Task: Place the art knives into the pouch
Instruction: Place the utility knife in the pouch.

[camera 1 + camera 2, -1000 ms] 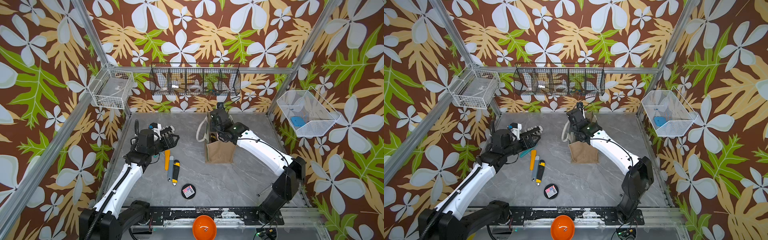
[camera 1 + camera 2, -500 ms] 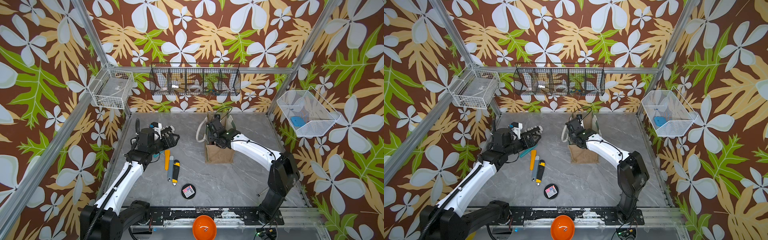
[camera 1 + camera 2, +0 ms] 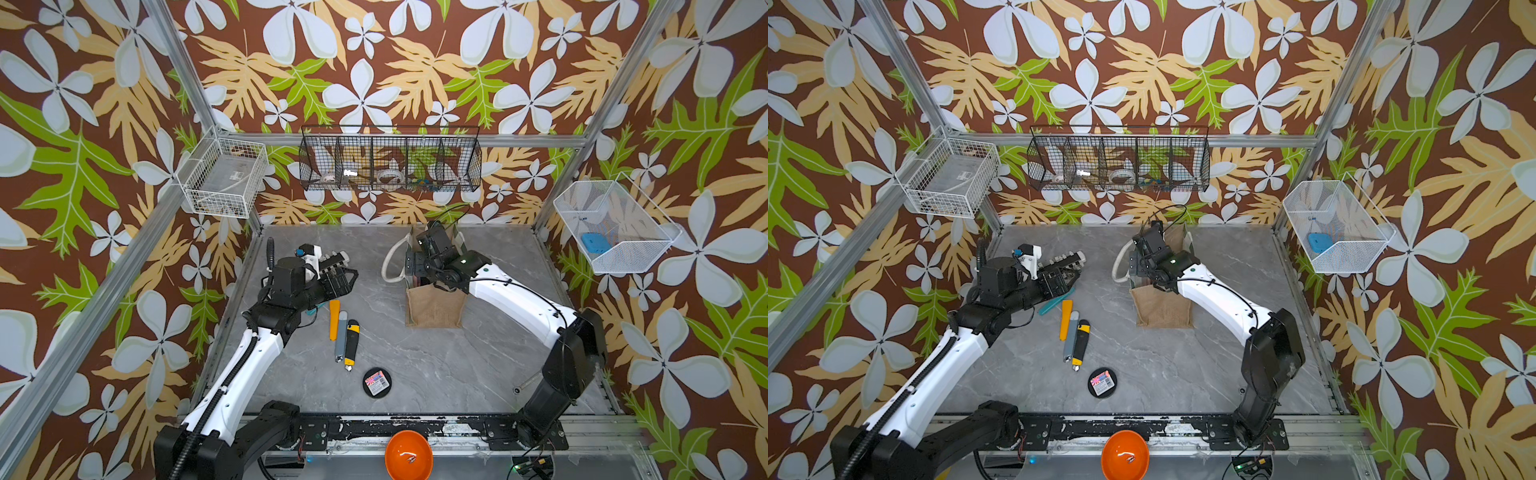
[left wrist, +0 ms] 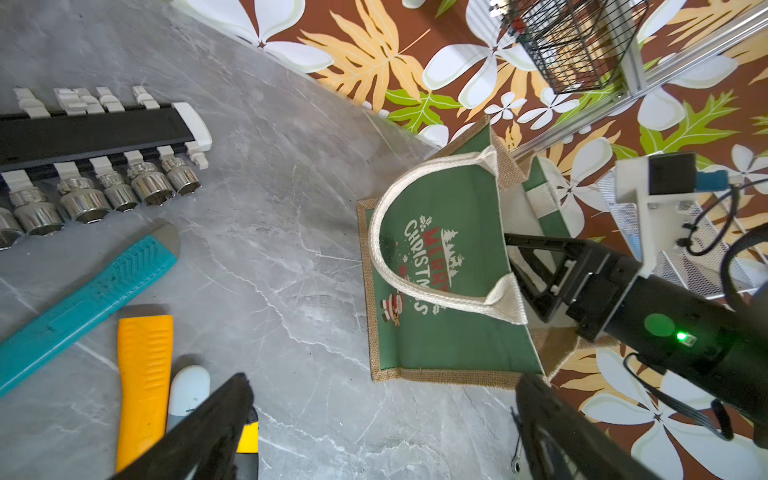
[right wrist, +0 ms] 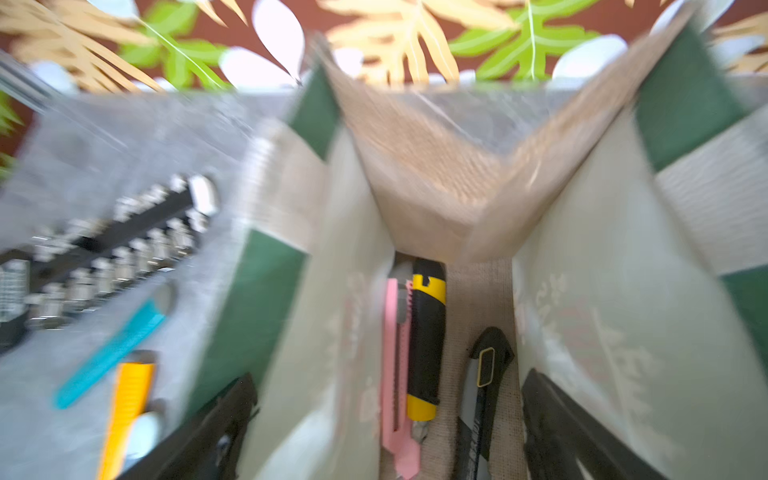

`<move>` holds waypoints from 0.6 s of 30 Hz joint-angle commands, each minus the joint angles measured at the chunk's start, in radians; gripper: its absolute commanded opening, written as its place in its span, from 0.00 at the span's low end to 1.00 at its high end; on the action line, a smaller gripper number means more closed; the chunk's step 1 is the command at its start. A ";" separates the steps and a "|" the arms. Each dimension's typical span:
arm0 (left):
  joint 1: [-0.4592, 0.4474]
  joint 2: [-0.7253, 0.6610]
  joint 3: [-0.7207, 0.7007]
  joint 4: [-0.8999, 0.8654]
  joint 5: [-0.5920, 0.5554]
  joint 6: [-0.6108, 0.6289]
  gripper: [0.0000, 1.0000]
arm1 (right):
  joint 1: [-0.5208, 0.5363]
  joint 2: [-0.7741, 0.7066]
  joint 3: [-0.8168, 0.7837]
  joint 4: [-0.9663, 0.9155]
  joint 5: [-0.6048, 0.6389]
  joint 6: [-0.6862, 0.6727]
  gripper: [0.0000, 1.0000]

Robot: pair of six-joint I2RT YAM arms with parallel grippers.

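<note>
The pouch (image 3: 434,307) (image 3: 1163,307) stands upright at the back right of the table, its green "Merry Christmas" panel (image 4: 440,291) facing the left arm. My right gripper (image 3: 417,270) (image 5: 390,380) hangs open over its mouth, one finger inside and one outside the green wall. Inside lie a pink art knife (image 5: 395,365), a black-and-yellow one (image 5: 426,332) and a grey-black one (image 5: 482,386), none of them gripped. My left gripper (image 3: 347,280) (image 4: 382,415) is open and empty above the orange (image 3: 334,318), grey (image 3: 341,336), black-yellow (image 3: 352,340) and teal (image 4: 91,299) art knives on the table.
A socket rail (image 4: 95,137) lies behind the loose knives. A round black tin (image 3: 377,383) sits nearer the front, a small wrench (image 3: 528,383) at the front right, an orange bowl (image 3: 408,455) beyond the front rail. Wire baskets (image 3: 390,160) hang on the walls.
My right arm has swung in and down at the pouch mouth, and its jaws now stand wide with the grey-black knife lying loose inside. The left arm has not moved.
</note>
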 commanded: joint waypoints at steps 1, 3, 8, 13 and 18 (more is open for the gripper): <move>0.002 -0.028 0.011 -0.039 -0.022 0.023 1.00 | 0.003 -0.065 0.009 0.008 -0.057 -0.051 1.00; 0.002 -0.037 0.016 -0.062 -0.043 0.034 1.00 | 0.002 -0.122 -0.009 0.023 -0.073 -0.068 1.00; 0.002 -0.068 0.014 -0.106 -0.045 0.037 1.00 | 0.001 -0.287 -0.118 0.061 -0.101 -0.090 1.00; 0.002 -0.166 -0.070 -0.065 -0.027 -0.008 1.00 | 0.002 -0.451 -0.242 0.071 -0.088 -0.086 1.00; 0.000 -0.251 -0.170 -0.035 -0.013 -0.025 1.00 | 0.002 -0.626 -0.407 0.091 -0.118 -0.095 1.00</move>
